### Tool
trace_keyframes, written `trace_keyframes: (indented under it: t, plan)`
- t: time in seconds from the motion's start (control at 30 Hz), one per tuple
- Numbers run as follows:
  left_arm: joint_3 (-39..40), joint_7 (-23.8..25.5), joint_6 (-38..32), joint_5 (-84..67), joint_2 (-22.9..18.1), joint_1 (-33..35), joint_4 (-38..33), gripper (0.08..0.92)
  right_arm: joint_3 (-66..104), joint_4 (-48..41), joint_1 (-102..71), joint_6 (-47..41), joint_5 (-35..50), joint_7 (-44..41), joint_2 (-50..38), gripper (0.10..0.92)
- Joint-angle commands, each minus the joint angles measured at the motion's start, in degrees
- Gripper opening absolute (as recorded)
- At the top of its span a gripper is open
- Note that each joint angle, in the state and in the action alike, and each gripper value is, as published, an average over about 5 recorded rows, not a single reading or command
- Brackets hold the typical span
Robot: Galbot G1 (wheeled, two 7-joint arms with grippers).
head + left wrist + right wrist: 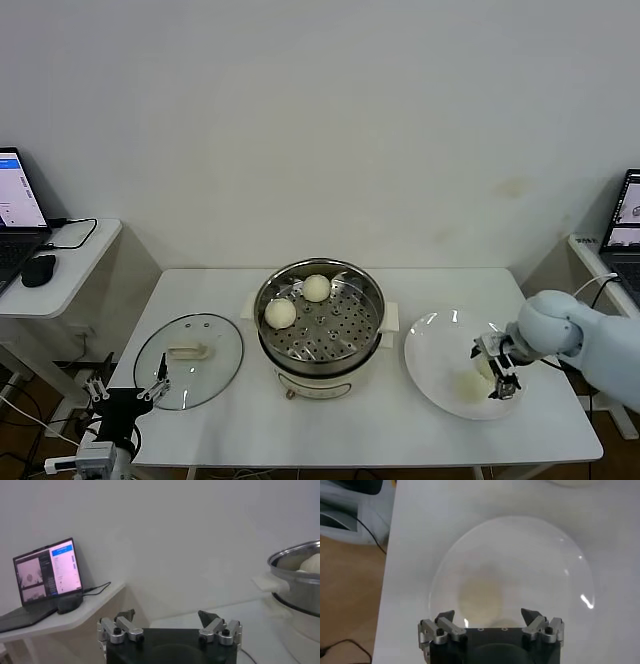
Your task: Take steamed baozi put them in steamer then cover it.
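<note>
Right end effector [499, 372], spread, hovers over plate [432, 350] near table edge [590, 440].

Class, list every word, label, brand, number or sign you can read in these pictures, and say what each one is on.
No text can be read anywhere.
Laptop on the side table: its screen shows a blue bar and rows of text, too small and blurred to read.
Second laptop on the robot's right: its screen is too small to read.
Steamer, glass lid, plate, buns: no labels or marks visible.
</note>
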Motion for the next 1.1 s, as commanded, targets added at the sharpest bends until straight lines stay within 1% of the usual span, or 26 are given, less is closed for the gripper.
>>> trace_keyframes:
  t: [0.03,0.23,0.57,0.77,0.93,1.1]
  plan:
    - [-0.09,0.0,-0.03,-0.02,0.1,-0.01,0.12,0.823,4.11,-1.74,-6.23,0.44,-1.89,1.11,0.79,0.823]
    - [-0.2,-0.17,-0.13,-0.4,0.18,-0.1,0.15,0.823,4.27,-3.59,-6.61,0.05,-2.13,2.59,2.68,0.809]
    - [-0.31,-0.11,-0.11,-0.42,0.26,-0.36,0.39,0.823,3.86,-4.96,-5.74,-1.03,-1.6,3.64,5.08,0.739]
    - [-0.3,-0.06,-0.07,-0.42,0.25,-0.41,0.43,0.823,3.83,-4.71,-5.91,-1.36,-1.48,3.04,4.95,0.669]
    - [-0.29,-0.06,-0.06,-0.38,0.13,-0.43,0.33,0.823,3.93,-4.36,-5.25,-1.25,-1.36,2.52,4.5,0.585]
    - [-0.33,-0.05,-0.06,-0.36,0.16,-0.35,0.14,0.823,3.5,-3.19,-2.24,-1.05,-0.17,1.26,3.44,0.569]
